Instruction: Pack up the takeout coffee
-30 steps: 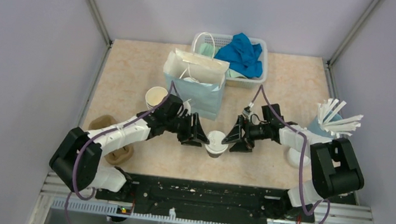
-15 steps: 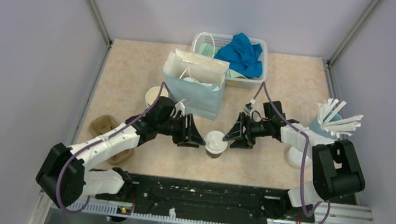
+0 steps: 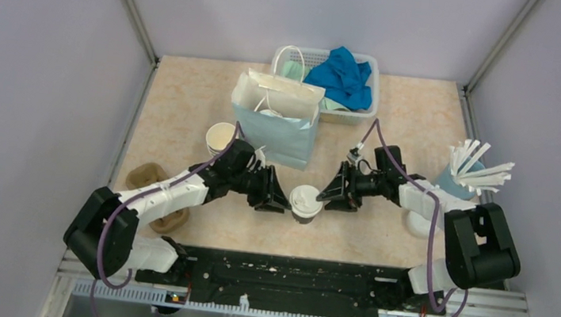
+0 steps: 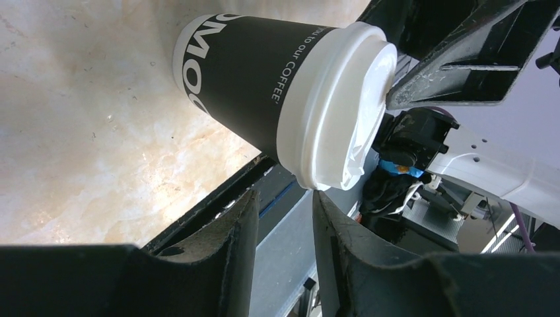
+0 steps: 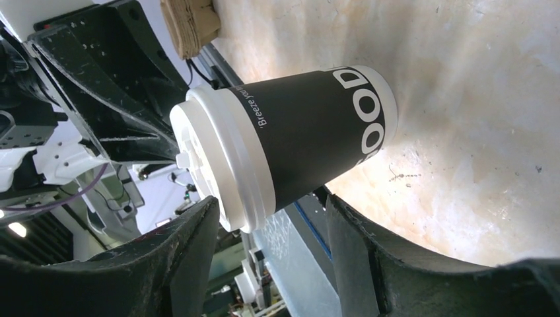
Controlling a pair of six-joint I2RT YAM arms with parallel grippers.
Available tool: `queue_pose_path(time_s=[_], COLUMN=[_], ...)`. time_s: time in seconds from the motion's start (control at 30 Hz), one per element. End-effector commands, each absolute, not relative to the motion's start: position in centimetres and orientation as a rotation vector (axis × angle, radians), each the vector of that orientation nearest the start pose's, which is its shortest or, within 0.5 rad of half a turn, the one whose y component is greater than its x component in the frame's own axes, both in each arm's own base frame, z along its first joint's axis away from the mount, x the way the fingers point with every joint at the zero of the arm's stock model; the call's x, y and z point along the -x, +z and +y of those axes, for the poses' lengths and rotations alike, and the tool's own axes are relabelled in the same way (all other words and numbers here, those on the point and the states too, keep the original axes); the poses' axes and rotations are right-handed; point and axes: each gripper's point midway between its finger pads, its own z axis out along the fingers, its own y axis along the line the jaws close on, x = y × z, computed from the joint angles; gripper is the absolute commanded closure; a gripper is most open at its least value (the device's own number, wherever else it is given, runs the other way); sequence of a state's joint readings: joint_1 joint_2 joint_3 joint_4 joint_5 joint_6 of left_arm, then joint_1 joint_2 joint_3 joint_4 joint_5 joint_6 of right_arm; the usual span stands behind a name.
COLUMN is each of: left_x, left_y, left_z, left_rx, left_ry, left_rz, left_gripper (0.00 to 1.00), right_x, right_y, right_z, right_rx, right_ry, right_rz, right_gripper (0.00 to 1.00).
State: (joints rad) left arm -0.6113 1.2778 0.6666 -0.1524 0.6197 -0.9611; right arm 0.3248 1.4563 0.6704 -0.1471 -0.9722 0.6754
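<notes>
The left gripper [image 4: 282, 201] is open only a crack. Its two dark fingers sit close together with nothing between them, aimed at the rim of a coffee cup [image 3: 306, 204] just ahead.

The right gripper [image 5: 271, 211] faces it from the cup's other side. It is spread wider and also empty, and the cup sits just past its fingertips. One right finger reaches the edge of the lid [image 4: 337, 105], though I cannot tell whether it touches.

The cup is dark with white lettering. It stands upright on the table [image 3: 188, 100], midway between the two grippers and free of both. Its white lid looks pressed down all round, so I judge the capping done. The right gripper's wider spread looks suited to taking the cup by its wall.

- **Behind the cup:** a pale blue paper bag [image 3: 277, 126] stands with its mouth open upward, seemingly so a cup can be lowered in. Something white shows inside, but I cannot make out what.
- **Behind and left of the cup:** a second cup [image 3: 221, 136] stands beside the bag with no lid, so it looks unfinished.
- **Further left of the cup:** a brown cardboard tray [image 3: 144, 175] lies partly under the left arm.
- **Far behind the cup:** a white basket [image 3: 373, 89] holds a blue cloth [image 3: 343, 74].
- **Well right of the cup:** there is a pale blue cup of white sticks [image 3: 471, 168].
</notes>
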Motion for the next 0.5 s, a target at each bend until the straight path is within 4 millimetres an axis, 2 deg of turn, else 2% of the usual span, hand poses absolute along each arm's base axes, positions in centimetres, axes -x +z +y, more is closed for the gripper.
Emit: queue_pose_path(time_s=[0.0, 0.17, 0.37, 0.47], left_x=[-18.7, -18.7, -18.8, -18.9], left_y=[13.0, 13.1, 14.0, 13.9], left_z=[-29.0, -28.9, -28.7, -28.6], left_rx=[0.071, 0.076, 0.066, 0.072], left_ry=[-1.416, -1.408, -1.4, -1.392], left_rz=[2.612, 2.611, 2.59, 2.589], left_gripper=[0.58, 0.56, 0.54, 0.53], right_x=[-20.7, -20.6, -21.1, -20.7], right_y=[11.4, 11.2, 13.0, 12.6], right_z=[24.0, 23.9, 23.0, 22.7], right_rx=[0.035, 0.031, -0.042, -0.041], right_ry=[1.635, 1.63, 1.653, 1.646], right_rz=[2.56, 2.564, 2.483, 2.498], right_gripper=[0.4, 0.41, 0.41, 0.42])
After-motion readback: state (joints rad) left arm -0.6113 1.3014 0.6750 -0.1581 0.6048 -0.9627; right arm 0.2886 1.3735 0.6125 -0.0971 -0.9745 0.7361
